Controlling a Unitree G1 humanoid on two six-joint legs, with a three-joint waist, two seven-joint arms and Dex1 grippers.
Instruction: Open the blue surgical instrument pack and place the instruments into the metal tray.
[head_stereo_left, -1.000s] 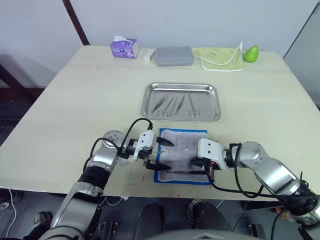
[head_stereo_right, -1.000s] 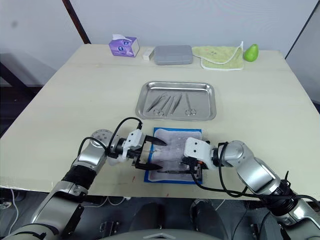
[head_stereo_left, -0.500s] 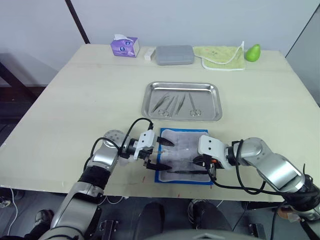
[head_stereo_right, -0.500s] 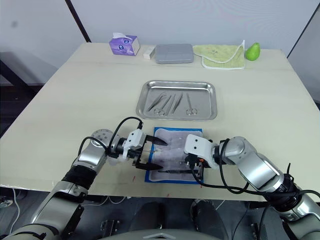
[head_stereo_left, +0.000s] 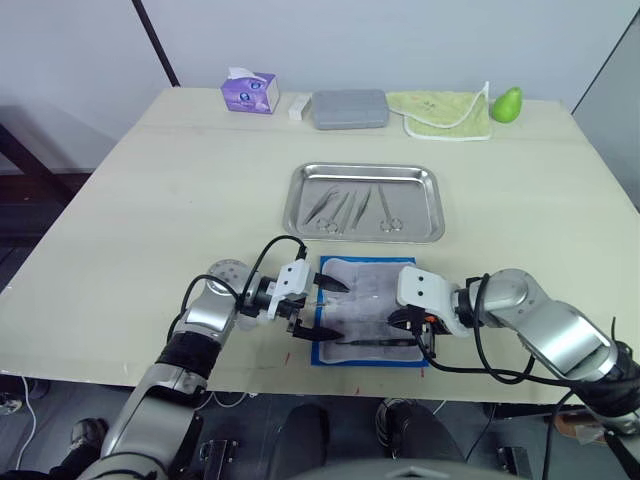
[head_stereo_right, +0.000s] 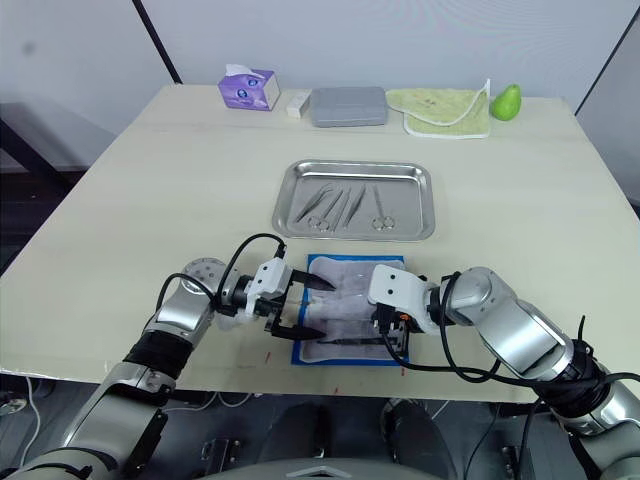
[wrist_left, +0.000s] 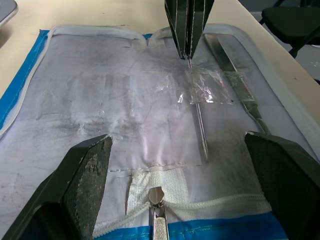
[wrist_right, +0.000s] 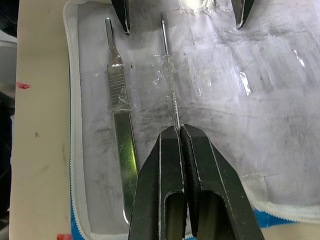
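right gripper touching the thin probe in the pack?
Touching. Right wrist view: the right gripper fingers are shut on the thin probe, whose end vanishes between the tips, over the blue surgical instrument pack.

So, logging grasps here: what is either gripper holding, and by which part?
The right gripper pinches one end of a thin probe lying on the open pack. The left gripper is open, holding nothing.

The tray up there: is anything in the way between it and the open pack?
Nothing visible. Bare table separates the pack from the tray, which already holds some instruments.
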